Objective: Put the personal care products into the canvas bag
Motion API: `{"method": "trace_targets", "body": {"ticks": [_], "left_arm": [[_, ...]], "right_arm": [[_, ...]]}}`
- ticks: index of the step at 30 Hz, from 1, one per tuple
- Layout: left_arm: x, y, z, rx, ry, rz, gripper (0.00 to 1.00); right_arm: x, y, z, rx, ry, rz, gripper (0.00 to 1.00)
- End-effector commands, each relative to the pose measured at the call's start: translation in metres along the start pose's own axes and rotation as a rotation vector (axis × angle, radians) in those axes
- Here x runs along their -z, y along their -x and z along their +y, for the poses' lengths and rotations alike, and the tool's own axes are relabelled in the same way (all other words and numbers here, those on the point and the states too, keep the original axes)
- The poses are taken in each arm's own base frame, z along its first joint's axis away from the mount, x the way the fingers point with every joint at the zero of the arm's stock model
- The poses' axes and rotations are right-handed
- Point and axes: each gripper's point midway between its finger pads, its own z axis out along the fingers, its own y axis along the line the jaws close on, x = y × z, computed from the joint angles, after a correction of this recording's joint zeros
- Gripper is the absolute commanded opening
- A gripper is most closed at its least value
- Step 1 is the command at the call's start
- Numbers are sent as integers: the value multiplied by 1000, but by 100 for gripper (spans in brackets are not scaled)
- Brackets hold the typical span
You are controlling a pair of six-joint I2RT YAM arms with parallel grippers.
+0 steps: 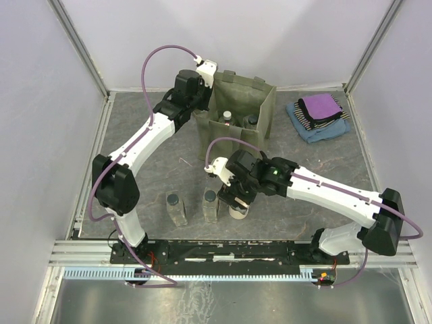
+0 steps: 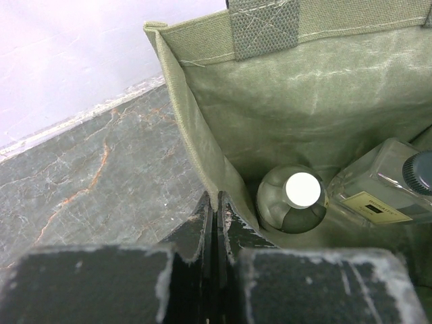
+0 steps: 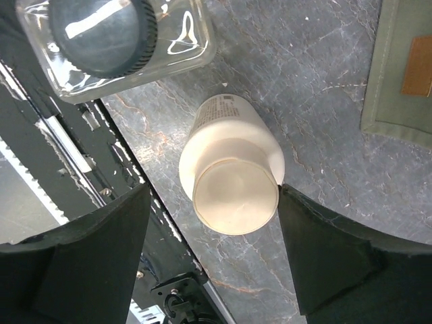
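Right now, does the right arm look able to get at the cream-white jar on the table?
Probably yes. The right gripper hangs directly above the jar, its jaws open on both sides of it, and nothing lies between. The clear bottle stands nearby but apart.

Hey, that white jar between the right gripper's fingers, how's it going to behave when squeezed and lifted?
The white jar looks like stiff, smooth plastic: probably won't crush, might slip. Its round body would likely roll if knocked over. Opaque, so fill and weight are unclear.
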Motion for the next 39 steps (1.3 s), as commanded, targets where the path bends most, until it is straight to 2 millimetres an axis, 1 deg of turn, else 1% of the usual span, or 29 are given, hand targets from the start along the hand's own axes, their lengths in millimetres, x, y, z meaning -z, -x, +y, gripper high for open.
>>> {"method": "trace_targets", "body": {"ticks": [1, 6, 11, 16, 20, 21, 22, 23, 24, 28, 29, 31, 33, 35, 37, 39], "left_arm": [[-4, 14, -4, -14, -2, -44, 3], [-4, 13, -5, -13, -4, -43, 3], [-5, 11, -5, -12, -8, -39, 3], [-5, 12, -6, -9, -8, -40, 3], [-5, 11, -7, -4, -11, -41, 3], [-5, 11, -7, -3, -9, -41, 3], [-5, 12, -7, -3, -10, -43, 3], [-5, 11, -7, -3, -10, -42, 3], [-5, 10, -7, -4, -9, -39, 3], [-4, 10, -8, -6, -14, -39, 3], [-4, 10, -8, -6, -14, -40, 3], [-4, 11, -8, -6, -17, -43, 3], [-3, 12, -8, -6, -17, -46, 3], [-1, 13, -8, -10, -19, -48, 3], [1, 13, -8, -12, -20, -47, 3], [2, 13, -8, -14, -20, -50, 3]], "right_arm": [[0, 11, -4, 4, -30, -33, 82], [-1, 6, -7, 10, -43, -16, 79], [-10, -5, -6, 17, -37, 38, 73], [-18, -9, -7, 20, -36, 59, 71], [-18, -10, -8, 23, -41, 61, 64], [-16, -9, -8, 25, -42, 54, 60], [-15, -8, -8, 27, -45, 50, 53], [-15, -6, -9, 29, -50, 44, 41], [-14, -6, -10, 30, -53, 44, 33], [-12, -4, -14, 32, -76, 44, 16], [-10, -3, -16, 27, -91, 39, 13], [-3, 1, -24, 11, -138, 20, 8], [10, 7, -35, -14, -204, -4, 3], [29, 13, -50, -60, -273, -28, 0], [54, 19, -65, -120, -328, -57, 0], [82, 30, -78, -175, -376, -114, 0]]}}
